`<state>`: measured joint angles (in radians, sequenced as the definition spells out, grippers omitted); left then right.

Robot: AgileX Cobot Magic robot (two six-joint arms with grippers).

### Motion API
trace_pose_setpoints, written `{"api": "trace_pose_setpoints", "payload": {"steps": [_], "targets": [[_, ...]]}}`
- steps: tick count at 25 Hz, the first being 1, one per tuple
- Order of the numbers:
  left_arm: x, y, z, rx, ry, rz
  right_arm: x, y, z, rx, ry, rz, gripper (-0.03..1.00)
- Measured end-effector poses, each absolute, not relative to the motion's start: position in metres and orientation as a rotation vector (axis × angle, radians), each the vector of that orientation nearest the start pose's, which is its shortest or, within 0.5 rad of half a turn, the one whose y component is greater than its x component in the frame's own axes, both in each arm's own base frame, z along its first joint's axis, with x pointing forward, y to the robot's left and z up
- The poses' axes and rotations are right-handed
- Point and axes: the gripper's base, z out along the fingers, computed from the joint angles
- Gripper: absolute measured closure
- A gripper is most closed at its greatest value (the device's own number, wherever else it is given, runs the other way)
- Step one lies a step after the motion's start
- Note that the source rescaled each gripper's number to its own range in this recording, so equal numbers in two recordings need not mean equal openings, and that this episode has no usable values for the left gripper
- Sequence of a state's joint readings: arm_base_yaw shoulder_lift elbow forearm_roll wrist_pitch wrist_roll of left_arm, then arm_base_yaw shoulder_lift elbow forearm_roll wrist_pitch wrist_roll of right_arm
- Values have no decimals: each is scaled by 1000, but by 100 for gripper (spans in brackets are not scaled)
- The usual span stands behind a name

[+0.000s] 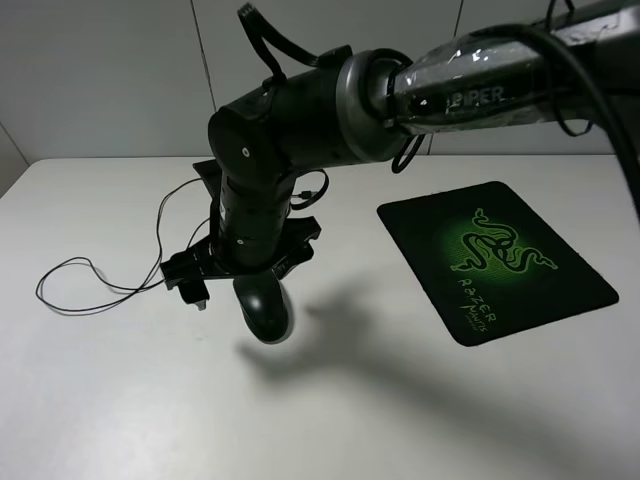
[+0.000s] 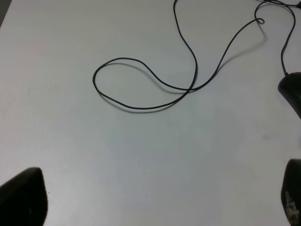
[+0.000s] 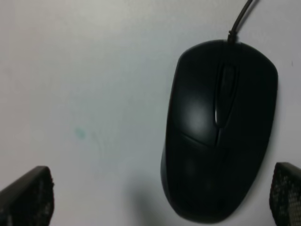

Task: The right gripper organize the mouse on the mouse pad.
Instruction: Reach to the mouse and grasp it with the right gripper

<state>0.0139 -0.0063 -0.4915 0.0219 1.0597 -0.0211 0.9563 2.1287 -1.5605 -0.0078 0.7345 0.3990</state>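
Note:
The black mouse lies on the white table, left of centre, well apart from the mouse pad with its green snake logo at the right. My right gripper reaches across from the upper right and hovers just above the mouse, which partly shows under it. In the right wrist view the mouse lies between the wide-apart fingertips, nearer one finger, untouched; the gripper is open. The mouse cord loops off to the left. My left gripper is open and empty above bare table.
The cord's loop lies on the table below the left gripper, and a dark rounded shape sits at the view's edge where the cord ends. A white wall stands behind the table's far edge.

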Motion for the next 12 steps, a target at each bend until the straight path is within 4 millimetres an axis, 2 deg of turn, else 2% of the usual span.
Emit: {"api": "trace_pose_setpoints", "payload": {"steps": [12], "targets": [[-5, 2, 275, -37, 2045, 22, 276, 354, 136, -753, 2771, 245, -3]]}}
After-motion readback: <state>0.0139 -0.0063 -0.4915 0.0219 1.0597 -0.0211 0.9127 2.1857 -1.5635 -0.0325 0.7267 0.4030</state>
